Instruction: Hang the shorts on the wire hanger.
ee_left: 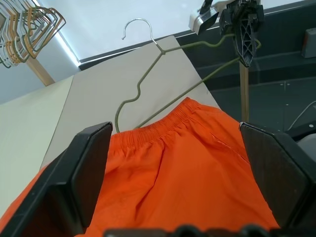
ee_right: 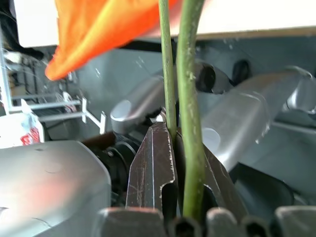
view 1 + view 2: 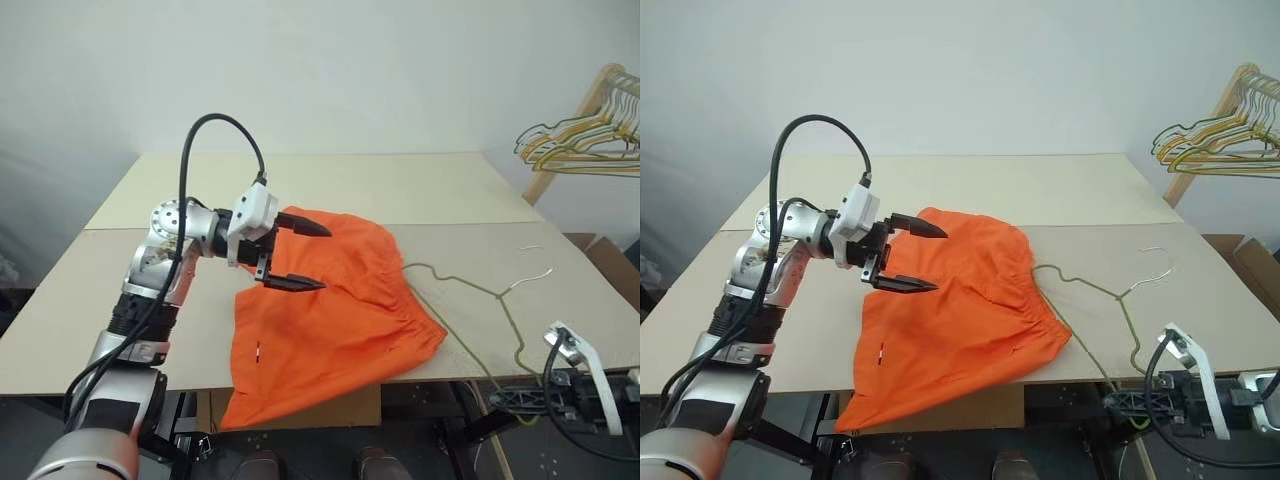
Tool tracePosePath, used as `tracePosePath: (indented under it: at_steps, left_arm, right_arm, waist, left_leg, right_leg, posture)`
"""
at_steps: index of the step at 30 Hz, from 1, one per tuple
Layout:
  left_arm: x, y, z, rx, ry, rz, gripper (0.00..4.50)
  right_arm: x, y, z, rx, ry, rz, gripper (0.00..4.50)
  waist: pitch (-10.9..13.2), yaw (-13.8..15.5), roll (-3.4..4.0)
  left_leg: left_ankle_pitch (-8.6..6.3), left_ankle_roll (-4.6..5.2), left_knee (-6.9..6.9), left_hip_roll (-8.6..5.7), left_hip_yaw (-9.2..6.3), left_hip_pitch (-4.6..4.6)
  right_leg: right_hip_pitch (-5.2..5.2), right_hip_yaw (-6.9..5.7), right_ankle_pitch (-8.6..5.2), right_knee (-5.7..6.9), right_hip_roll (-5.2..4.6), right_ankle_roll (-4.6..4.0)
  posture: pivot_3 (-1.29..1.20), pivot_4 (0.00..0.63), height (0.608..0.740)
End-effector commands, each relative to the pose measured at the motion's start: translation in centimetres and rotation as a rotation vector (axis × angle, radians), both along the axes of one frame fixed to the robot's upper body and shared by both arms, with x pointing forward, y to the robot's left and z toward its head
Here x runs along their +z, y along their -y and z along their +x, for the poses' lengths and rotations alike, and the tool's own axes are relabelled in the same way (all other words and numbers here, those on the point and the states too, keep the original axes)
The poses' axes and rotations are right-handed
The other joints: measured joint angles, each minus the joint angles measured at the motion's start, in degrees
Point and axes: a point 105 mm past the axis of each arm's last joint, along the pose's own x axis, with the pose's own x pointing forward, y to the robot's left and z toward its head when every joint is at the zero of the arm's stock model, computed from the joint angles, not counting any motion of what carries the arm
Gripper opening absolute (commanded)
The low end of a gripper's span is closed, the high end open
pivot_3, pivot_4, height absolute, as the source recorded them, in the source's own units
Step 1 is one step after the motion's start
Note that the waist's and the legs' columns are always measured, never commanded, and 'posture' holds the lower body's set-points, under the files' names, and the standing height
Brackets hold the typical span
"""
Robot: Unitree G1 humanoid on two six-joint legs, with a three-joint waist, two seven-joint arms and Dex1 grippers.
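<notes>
One pincer (image 2: 185, 163) (right) clamps wire hanger (image 3: 470, 300).

Test room or lab: plain white wall (image 3: 400, 70), bare board table (image 3: 400, 190), wooden hanger rack (image 3: 585, 110) at two o'clock.

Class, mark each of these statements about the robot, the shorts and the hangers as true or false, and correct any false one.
1. The left gripper has its fingers spread wide above the orange shorts. True.
2. The right gripper is shut on the olive wire hanger. True.
3. The shorts already hang from the wire hanger. False: they lie on the table, one end drooping over its near edge.
4. The wire hanger's hook lies on the table. True.
5. The bunch of yellow and pale hangers lies on the shorts. False: it hangs from a wooden rack beyond the table.
</notes>
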Motion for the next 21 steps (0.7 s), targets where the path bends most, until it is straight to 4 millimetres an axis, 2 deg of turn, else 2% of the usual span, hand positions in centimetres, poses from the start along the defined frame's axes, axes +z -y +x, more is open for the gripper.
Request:
tracePosePath:
  at_steps: [1,5,10,13,21]
  left_arm:
    - [1.1,0.1,0.0,-0.005,0.052,-0.017,4.47]
    - [1.0,-0.1,-0.1,0.001,0.060,-0.009,4.47]
    - [0.8,-0.5,-0.3,0.003,0.058,-0.002,4.47]
    - [0.7,-0.4,-0.4,0.005,0.056,-0.001,4.47]
    - [0.5,-0.7,-0.7,0.008,0.066,0.010,4.47]
  right_arm:
    - [0.0,0.0,0.5,0.015,0.004,-0.016,0.00]
    - [-1.5,0.4,-0.4,0.048,-0.063,-0.077,0.00]
    - [-0.9,0.6,-1.6,0.102,-0.093,-0.070,0.00]
    - [-0.6,0.7,-1.4,0.120,-0.084,-0.070,0.00]
    - [-1.7,1.1,3.1,0.054,-0.026,-0.095,0.00]
  waist:
    - [0.0,0.1,0.00]
    - [0.0,0.4,-0.01]
    - [0.0,0.9,0.01]
    - [0.0,1.2,-0.02]
    - [0.1,1.7,-0.11]
  left_leg:
    - [0.00,0.00,0.00,0.00,0.01,0.00]
    - [0.00,0.00,-0.02,0.00,0.00,-0.10]
    - [0.00,0.01,0.00,0.00,-0.01,-0.44]
    - [-0.01,0.02,-0.01,0.02,-0.03,-0.44]
    - [0.01,0.01,0.09,0.00,0.04,-0.39]
  right_leg:
    - [0.00,0.01,0.00,0.00,0.00,0.00]
    - [-0.13,-0.02,0.00,0.00,0.00,0.00]
    - [-0.44,-0.03,0.18,0.02,0.00,0.31]
    - [-0.45,-0.07,0.18,0.02,0.02,0.31]
    - [-0.43,0.01,0.11,0.02,0.01,0.01]
  posture:
    - [0.09,0.000,0.740]
    - [0.11,0.000,0.740]
    - [0.12,0.000,0.740]
    - [0.13,0.000,0.740]
    - [0.17,0.000,0.740]
